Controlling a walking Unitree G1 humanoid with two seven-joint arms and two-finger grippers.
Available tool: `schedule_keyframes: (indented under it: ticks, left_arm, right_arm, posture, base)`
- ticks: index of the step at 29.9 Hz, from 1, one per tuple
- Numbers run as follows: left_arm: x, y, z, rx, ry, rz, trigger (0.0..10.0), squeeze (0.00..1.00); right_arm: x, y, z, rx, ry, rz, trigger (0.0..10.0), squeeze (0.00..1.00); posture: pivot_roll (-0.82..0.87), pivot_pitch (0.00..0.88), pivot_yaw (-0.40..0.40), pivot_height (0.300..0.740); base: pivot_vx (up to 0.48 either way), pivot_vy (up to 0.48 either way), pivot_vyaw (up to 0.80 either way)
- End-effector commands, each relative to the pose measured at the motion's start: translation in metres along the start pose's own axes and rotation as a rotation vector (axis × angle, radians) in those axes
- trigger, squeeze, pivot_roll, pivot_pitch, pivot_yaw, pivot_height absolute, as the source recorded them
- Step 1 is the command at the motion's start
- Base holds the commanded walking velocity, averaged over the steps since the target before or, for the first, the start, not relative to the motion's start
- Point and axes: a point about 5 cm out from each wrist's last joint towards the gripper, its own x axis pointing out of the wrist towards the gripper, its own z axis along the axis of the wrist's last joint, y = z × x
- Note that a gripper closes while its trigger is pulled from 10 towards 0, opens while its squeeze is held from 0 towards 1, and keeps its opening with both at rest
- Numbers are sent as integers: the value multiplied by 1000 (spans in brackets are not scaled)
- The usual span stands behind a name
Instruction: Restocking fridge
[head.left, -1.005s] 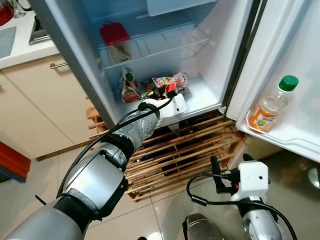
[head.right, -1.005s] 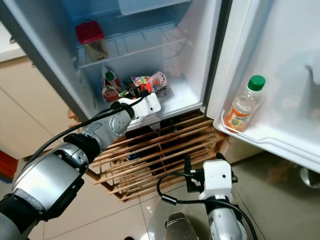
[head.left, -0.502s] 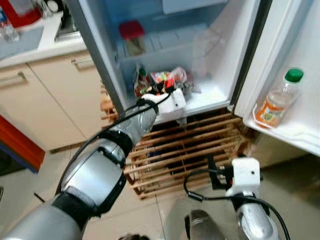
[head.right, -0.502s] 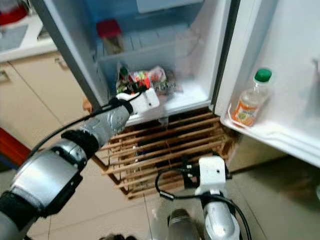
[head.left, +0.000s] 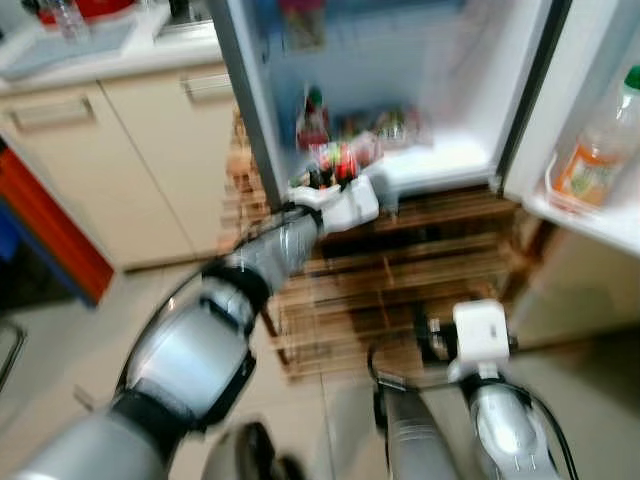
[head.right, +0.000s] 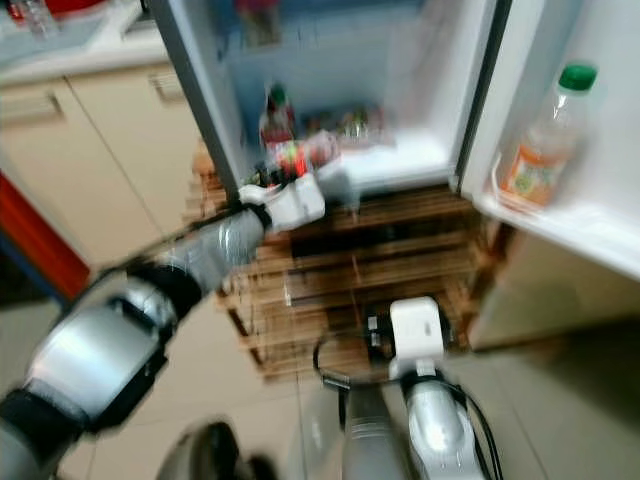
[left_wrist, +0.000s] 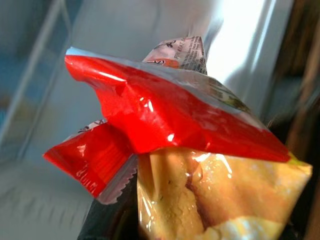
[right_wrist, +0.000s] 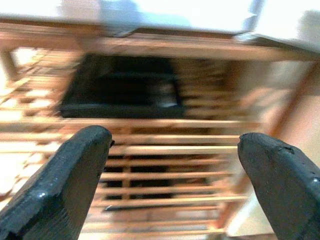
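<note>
glossy red plastic snack packet (left_wrist: 165, 125), slatted bare wood rack (right_wrist: 165, 150), matt black fingers (right_wrist: 60, 185)

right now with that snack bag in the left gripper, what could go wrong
The left gripper holds the red snack bag by its lower part, so the bag might slip or crush. The head views are blurred, so placement on the crowded fridge floor may miss. The open right gripper hangs close to the wooden pallet.

Cream cabinets (head.left: 130, 170), tiled floor (head.left: 60, 360), slatted wooden rack (head.left: 400, 290)

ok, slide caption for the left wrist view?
Left claw gripping a red-and-yellow snack bag before the open fridge.
</note>
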Motion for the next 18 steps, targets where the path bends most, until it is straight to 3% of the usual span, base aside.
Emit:
schedule_keyframes:
  ticks: [1,8,18]
  left_arm:
    - [4,9,11,-33,-54,37,10000,0]
    - [6,14,23,-1,-123,81,10000,0]
    - [5,28,14,10,-99,138,10000,0]
  right_arm:
    - [6,2,4,-25,-23,13,10000,82]
    - [18,-2,10,-37,-62,-11,10000,86]
    - [26,-1,14,-57,-97,30,10000,78]
  posture:
    - [-419,0,141,630]
    - [-421,0,138,630]
    - [-409,0,119,630]
  base:
    - [0,0,-706]
    - [0,0,-694]
    - [0,0,0]
